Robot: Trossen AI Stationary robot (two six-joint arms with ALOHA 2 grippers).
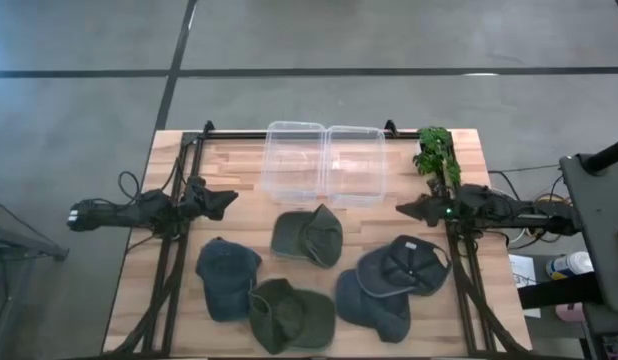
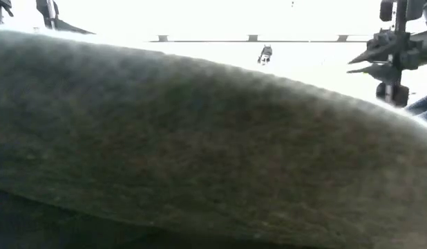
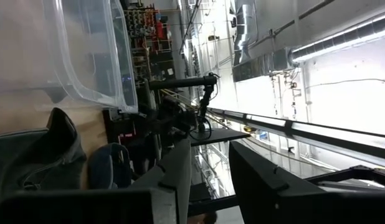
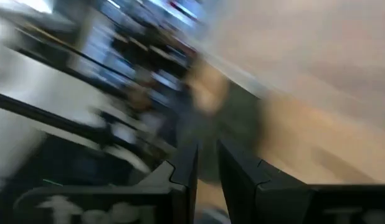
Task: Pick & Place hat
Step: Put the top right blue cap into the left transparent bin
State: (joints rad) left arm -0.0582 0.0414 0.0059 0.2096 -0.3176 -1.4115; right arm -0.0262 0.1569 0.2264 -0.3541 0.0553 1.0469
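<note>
Olive cloth is what I go for: the green hat [image 1: 308, 237] lies mid-table, just in front of the clear bins [image 1: 325, 162] and between my two grippers. My right gripper [image 1: 406, 209] hovers at the right side, fingers a narrow slit apart, holding nothing, pointing inward toward that hat; its brim points left. My left gripper [image 1: 227, 199] hangs at the left edge, fingers parted with a plain gap, also empty, and seems slightly nearer. Four more hats crowd the front: a blue hat [image 1: 227, 278], another green hat [image 1: 288, 314] and two navy hats [image 1: 391, 282]. Bare wood between my fingertips and the hat gives room to come in level; the plant [image 1: 436, 153] stands behind my right arm.
</note>
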